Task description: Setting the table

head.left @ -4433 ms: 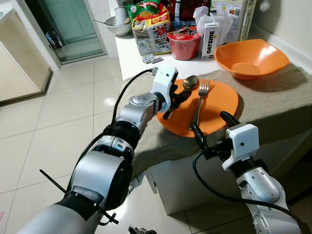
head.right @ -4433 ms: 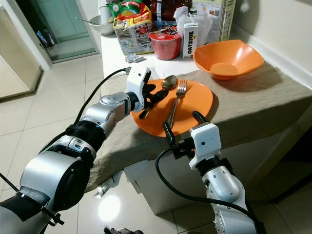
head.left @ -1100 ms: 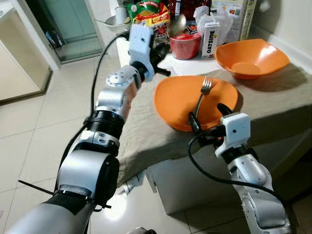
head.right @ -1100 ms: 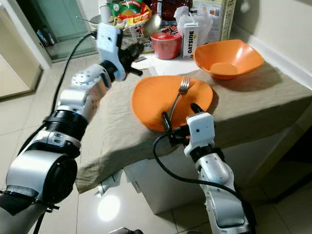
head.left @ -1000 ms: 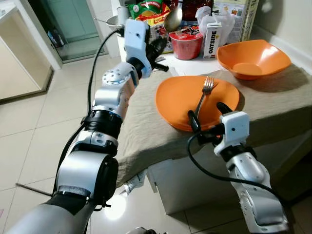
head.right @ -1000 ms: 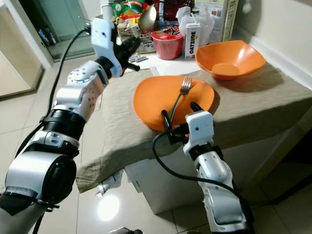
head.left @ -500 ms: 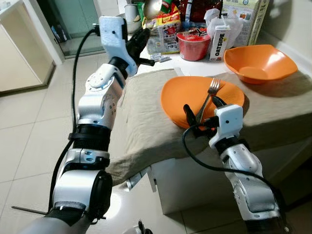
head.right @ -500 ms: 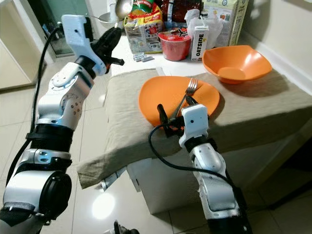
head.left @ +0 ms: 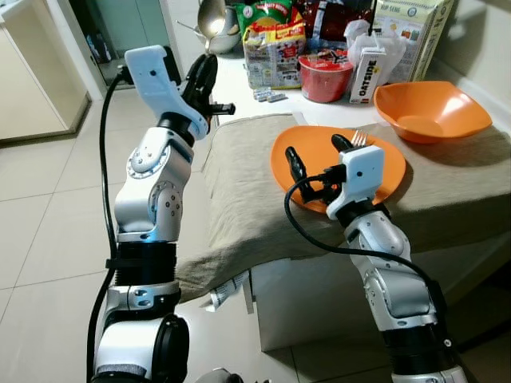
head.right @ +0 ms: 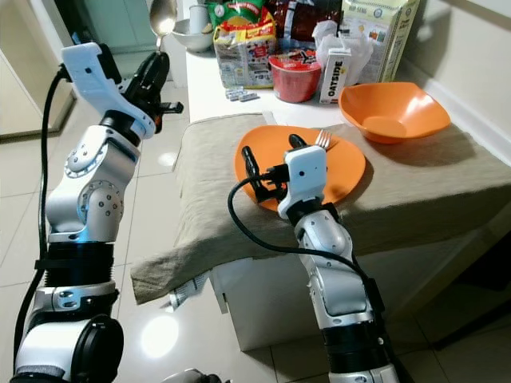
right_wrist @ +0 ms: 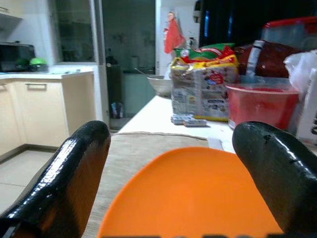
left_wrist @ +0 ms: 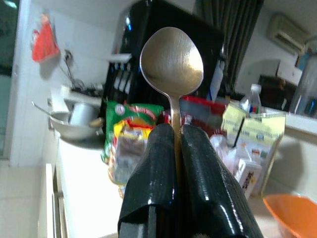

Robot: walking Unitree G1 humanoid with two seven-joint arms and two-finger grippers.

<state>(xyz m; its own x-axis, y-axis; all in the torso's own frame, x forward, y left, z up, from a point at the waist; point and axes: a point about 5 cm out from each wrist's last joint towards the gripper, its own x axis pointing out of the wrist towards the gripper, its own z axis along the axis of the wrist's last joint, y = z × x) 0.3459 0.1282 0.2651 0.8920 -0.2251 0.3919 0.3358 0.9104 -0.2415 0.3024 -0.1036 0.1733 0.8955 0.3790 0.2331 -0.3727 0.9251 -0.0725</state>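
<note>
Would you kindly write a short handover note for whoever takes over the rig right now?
Left gripper: shut on the silver metal spoon, held bowl-up, raised off to the left of the table.
Right gripper: open, over the near part of the flat orange plate.
Silver fork lies on the plate, mostly hidden behind the right wrist.
Deep orange bowl sits on the beige cloth, to the plate's right.
Done: spoon is off the plate.
Left: set the spoon down on the cloth; probably move the fork too.

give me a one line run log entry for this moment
left hand shut on spoon, raised beside table | right hand open over orange plate | fork on plate | orange bowl behind plate
</note>
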